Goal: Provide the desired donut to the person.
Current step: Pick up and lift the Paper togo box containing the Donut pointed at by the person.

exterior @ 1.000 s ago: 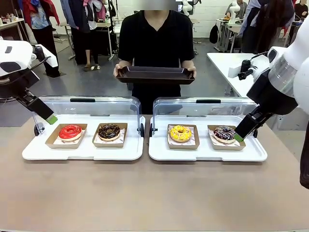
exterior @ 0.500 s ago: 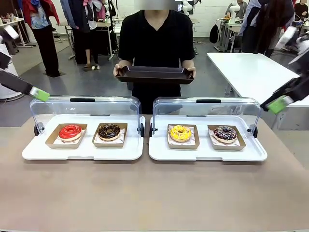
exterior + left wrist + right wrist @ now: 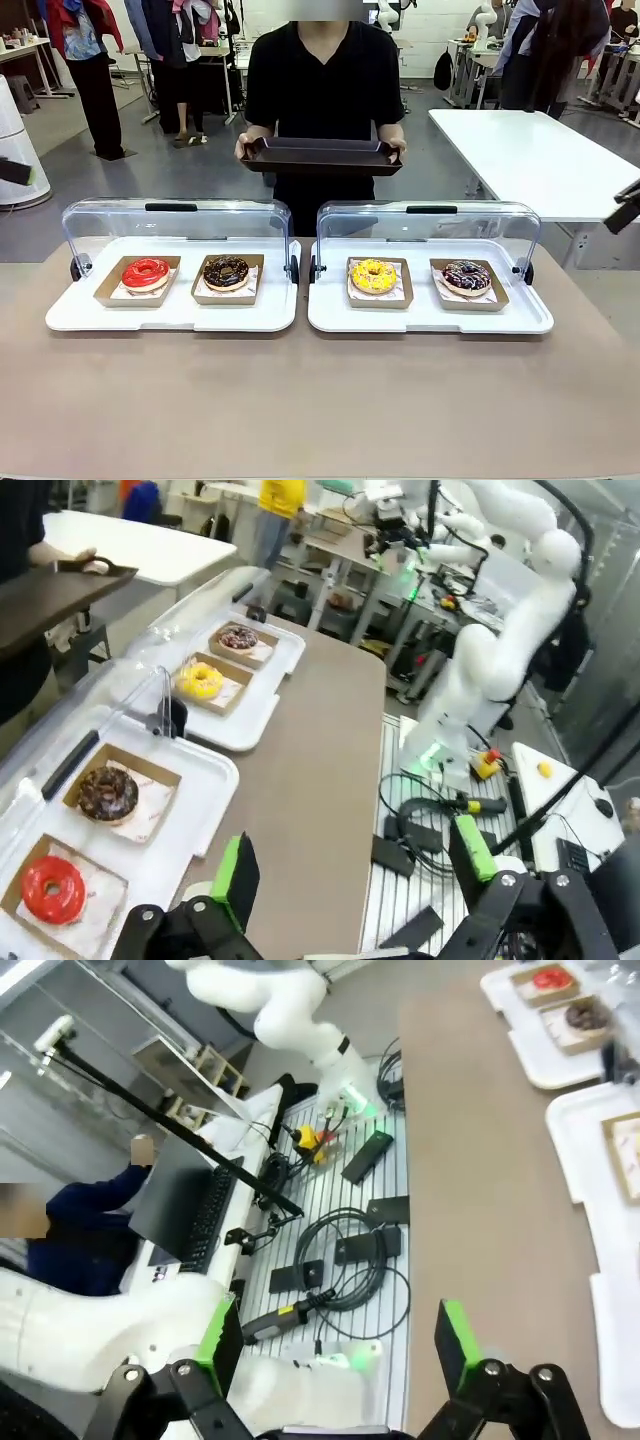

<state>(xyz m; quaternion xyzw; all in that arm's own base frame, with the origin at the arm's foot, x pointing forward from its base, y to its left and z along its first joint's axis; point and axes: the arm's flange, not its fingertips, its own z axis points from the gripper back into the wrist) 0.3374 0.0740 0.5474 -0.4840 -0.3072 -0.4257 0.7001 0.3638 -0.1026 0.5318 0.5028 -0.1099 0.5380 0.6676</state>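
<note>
Beige table in a busy lab: four boxed donuts under two raised clear lids, both pincers spread wide and holding nothing.

From the front, left to right, the red-glazed donut and chocolate donut sit on the left white tray. The yellow donut and dark sprinkled donut sit on the right white tray. Behind them the person holds a black serving tray in both hands. The left wrist view adds the left gripper, green pads far apart near the table's edge, all four donuts in a receding row, and the white right arm beyond. The right wrist view adds the right gripper, equally wide, above cables and a keyboard beside the table. Which donut is wanted cannot be told.
</note>
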